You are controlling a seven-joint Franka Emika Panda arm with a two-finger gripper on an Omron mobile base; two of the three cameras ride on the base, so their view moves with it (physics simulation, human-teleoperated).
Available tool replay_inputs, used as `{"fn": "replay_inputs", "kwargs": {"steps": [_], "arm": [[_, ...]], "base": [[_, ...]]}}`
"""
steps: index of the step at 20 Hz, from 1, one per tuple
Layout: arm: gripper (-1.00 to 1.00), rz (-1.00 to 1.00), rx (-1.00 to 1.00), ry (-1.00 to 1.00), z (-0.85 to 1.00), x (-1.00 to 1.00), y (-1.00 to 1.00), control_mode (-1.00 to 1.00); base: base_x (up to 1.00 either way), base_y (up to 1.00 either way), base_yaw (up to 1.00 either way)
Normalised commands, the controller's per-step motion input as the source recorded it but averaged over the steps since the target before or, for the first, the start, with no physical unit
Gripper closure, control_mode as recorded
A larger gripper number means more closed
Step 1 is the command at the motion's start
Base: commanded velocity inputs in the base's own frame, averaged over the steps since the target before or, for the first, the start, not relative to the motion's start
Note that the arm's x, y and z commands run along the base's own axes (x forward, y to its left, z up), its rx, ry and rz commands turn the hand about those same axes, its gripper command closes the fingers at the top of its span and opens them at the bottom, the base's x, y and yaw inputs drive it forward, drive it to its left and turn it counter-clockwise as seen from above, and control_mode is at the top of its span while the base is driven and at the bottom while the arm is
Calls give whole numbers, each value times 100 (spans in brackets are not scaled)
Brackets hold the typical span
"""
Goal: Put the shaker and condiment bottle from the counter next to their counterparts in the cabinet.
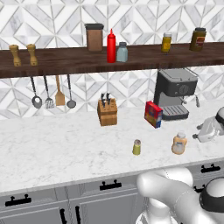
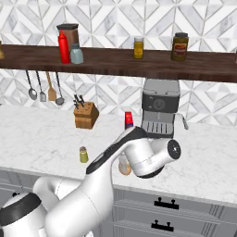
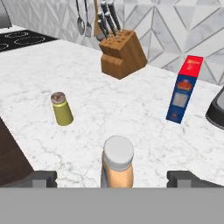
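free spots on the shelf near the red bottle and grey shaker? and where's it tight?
Bare cabinet board runs from the wooden mills to the brown canister, and from the blue-grey shaker to the amber bottle. Tight: canister, red bottle and shaker bunch together.

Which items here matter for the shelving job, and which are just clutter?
Job:
small olive-yellow shaker
tan-orange condiment bottle with cream top
red squeeze bottle
pale blue-grey shaker
dark wooden shelf

Clutter:
wooden knife block
red-and-blue box
grey coffee machine
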Motion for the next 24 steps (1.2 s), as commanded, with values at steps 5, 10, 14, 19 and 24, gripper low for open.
{"fn": "replay_inputs", "kwargs": {"steps": [5, 10, 14, 19, 24], "arm": [[-100, 0, 3, -4, -34, -4, -4, -100], [-100, 0, 0, -1, -34, 0, 0, -100], [-100, 0, 3, 0, -21, 0, 0, -100], [-100, -1, 7, 0, -19, -4, 0, -100], [-100, -1, 8, 0, -17, -5, 0, -100]], "base": [[0, 0, 0], [0, 0, 0], [0, 0, 0], [0, 0, 0], [0, 0, 0]]}}
